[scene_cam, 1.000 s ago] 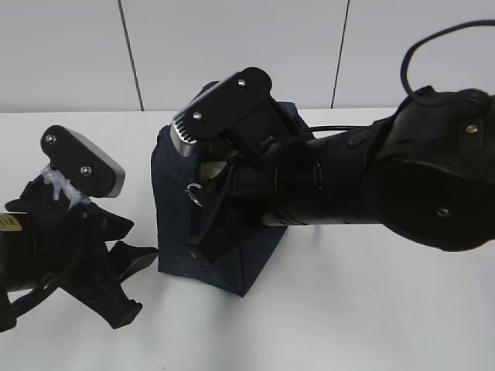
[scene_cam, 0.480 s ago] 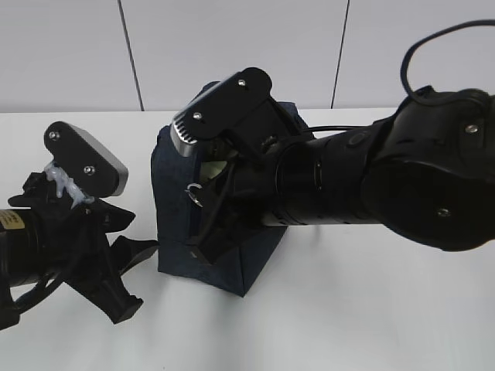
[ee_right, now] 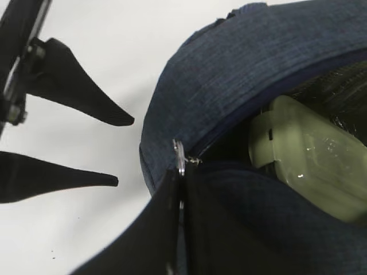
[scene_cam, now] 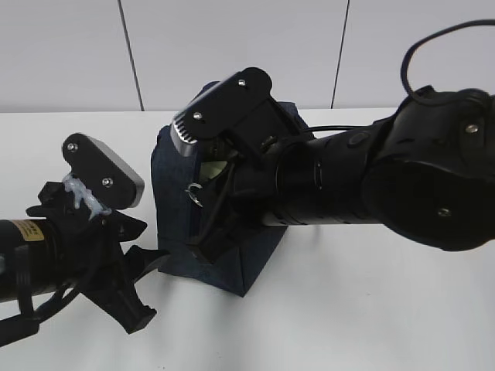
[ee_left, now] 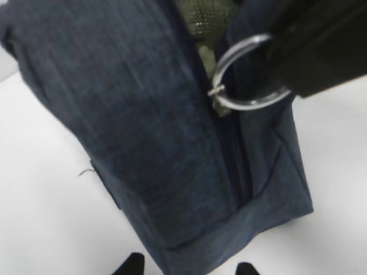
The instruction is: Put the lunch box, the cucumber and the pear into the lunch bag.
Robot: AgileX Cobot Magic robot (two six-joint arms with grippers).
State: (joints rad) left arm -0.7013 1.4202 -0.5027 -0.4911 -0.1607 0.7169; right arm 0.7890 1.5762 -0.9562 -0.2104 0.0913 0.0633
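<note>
The dark navy lunch bag [scene_cam: 182, 224] stands mid-table with its zipper partly undone. My right gripper [scene_cam: 203, 199] reaches in from the right and is shut on the silver ring pull [ee_left: 246, 74], whose edge sticks out past the right gripper [ee_right: 182, 177]. Inside the opening lies the lunch box [ee_right: 304, 160] with its pale green lid. An olive-green thing [ee_left: 209, 17] shows at the bag's mouth; I cannot tell what it is. The cucumber and the pear are hidden. My left gripper [scene_cam: 157, 287] is open at the bag's lower left corner [ee_left: 178, 249], just ahead of the left gripper [ee_left: 188, 268].
White tabletop [scene_cam: 371, 309] lies all round the bag, with a pale wall behind. The right arm's bulky body [scene_cam: 402, 178] covers the right half of the scene. A black cable [scene_cam: 418, 54] loops above it.
My left arm has moved right and slightly down, bringing its open fingers up to the bag's lower left corner. The right gripper and the bag have not moved.
</note>
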